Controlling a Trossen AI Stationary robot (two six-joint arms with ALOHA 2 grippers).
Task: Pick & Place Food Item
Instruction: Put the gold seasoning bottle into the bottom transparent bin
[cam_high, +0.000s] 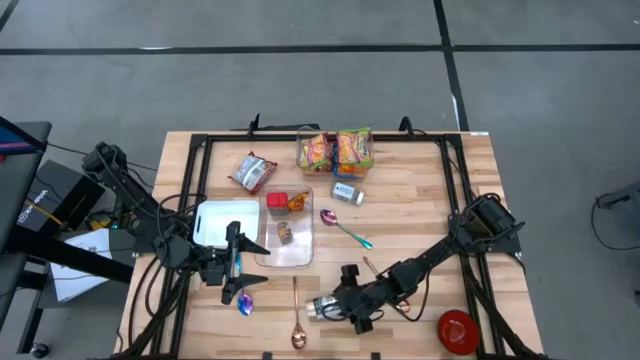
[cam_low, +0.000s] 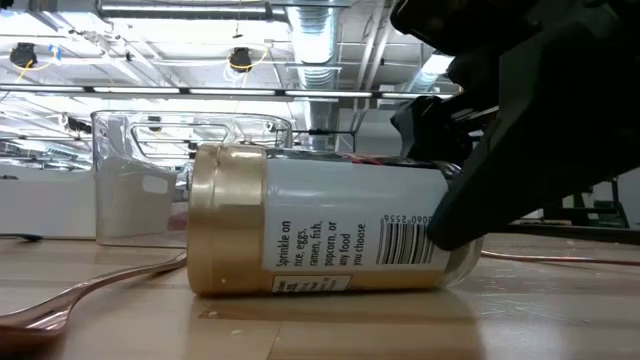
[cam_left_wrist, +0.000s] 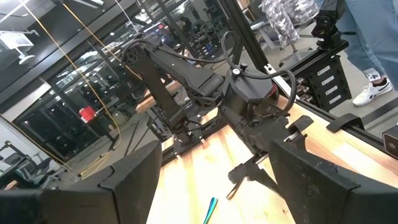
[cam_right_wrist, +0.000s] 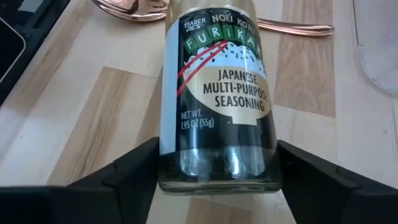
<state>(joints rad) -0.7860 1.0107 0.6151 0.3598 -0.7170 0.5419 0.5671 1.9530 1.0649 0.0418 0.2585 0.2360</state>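
A seasoning jar (cam_right_wrist: 217, 93) with a white and dark label and a gold lid (cam_low: 225, 220) lies on its side on the wooden table near the front edge (cam_high: 322, 308), lid toward the table's left. My right gripper (cam_right_wrist: 217, 171) is at the jar's glass bottom end, with a finger on either side of it. My left gripper (cam_high: 236, 268) hovers open above the table at the left, beside a clear container (cam_high: 308, 222), with nothing between its fingers (cam_left_wrist: 137, 180). My right gripper has the jar's bottom end (cam_right_wrist: 171, 168) between its two fingers, one on each curved side. The fingers come slanting down from the table's right and lie along the jar. The jar rests on its side on the table.
The clear container holds small food items. A white lid (cam_high: 212, 222) lies to its left. Snack bags (cam_high: 335, 150), a foil packet (cam_high: 252, 172) and a small can (cam_high: 347, 193) sit farther back. Spoons (cam_high: 297, 320) (cam_high: 345, 228) and a red bowl (cam_high: 457, 330) lie around the jar.
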